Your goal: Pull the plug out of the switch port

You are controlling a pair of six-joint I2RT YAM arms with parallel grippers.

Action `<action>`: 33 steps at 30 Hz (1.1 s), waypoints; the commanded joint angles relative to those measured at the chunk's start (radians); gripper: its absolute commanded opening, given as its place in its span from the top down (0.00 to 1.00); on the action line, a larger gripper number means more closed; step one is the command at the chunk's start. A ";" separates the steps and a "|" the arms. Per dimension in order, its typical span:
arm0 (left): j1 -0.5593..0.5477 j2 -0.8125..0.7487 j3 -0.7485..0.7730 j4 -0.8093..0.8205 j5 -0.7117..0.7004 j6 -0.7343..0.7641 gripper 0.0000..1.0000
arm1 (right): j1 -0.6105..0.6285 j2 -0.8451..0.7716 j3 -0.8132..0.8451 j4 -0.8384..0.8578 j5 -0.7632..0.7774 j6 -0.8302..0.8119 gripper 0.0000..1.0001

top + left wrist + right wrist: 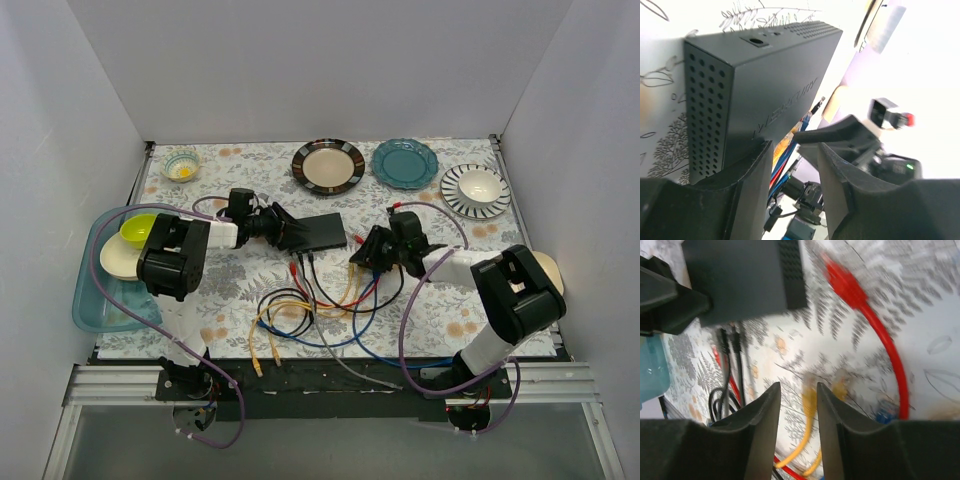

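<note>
Switch [325,231] mid-counter [450,300] | left wrist shows you left fingers [747,200] apart at its perforated end | right fingers [760,440] apart, empty | right wrist shows red plug [844,282] lying clear of switch.

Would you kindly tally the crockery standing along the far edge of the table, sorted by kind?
Plates: 3 (dark-rimmed plate, teal plate, striped plate)
Bowls: 2 (small patterned bowl, white bowl sitting on the striped plate)
Total: 5
</note>
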State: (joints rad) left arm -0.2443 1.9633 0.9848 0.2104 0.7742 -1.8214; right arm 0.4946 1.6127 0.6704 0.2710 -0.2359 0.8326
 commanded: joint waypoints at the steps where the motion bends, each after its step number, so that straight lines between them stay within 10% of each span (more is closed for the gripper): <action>1: 0.011 -0.061 0.008 -0.010 -0.052 0.016 0.59 | 0.045 -0.030 0.180 -0.067 0.072 -0.110 0.55; 33: 0.017 -0.086 -0.066 -0.143 -0.171 0.065 0.59 | 0.133 0.446 0.396 0.145 -0.158 0.221 0.61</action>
State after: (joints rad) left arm -0.2314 1.9007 0.9428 0.1661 0.6697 -1.8076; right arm 0.6239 2.0216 1.0458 0.3870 -0.4015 0.9993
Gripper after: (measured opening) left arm 0.410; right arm 0.400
